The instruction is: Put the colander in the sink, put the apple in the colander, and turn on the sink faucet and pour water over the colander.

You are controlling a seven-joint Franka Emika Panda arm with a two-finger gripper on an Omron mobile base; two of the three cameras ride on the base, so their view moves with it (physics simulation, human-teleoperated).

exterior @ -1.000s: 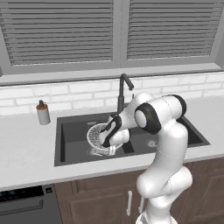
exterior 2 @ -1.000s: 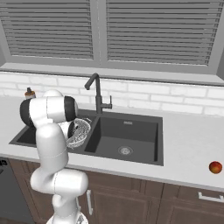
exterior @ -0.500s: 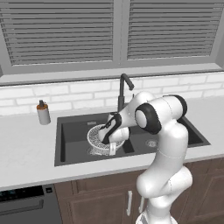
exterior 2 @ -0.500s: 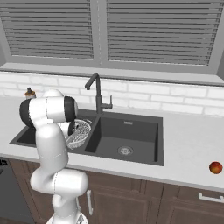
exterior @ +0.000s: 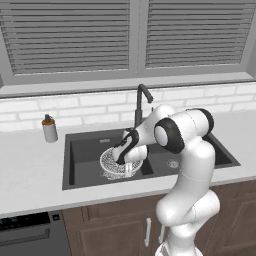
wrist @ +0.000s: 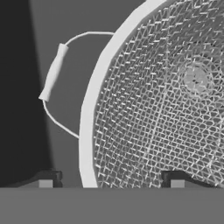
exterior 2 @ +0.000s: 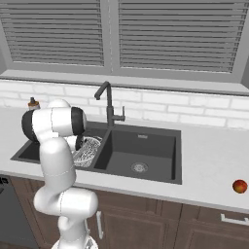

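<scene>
No legible writing is noted; the colander [exterior: 116, 164] is seated in the left basin of the sink [exterior: 80, 150], its rim straddled by the released gripper [wrist: 109, 179], while the apple [exterior 2: 239, 186] is left on the worktop [exterior 2: 214, 160].

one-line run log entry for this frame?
stage: colander in sink left basin | gripper: open, straddling rim | apple: on counter | faucet: off

Robot arm [exterior: 187, 165]: glossy white rounded shell segments, smooth and unmarked. Joints: dark grey to black round caps and rings between segments, one large black disc at the elbow. Hand: black housing at the wrist end. Gripper [wrist: 111, 180]: two small dark square-tipped fingers with lighter grey pads.
</scene>
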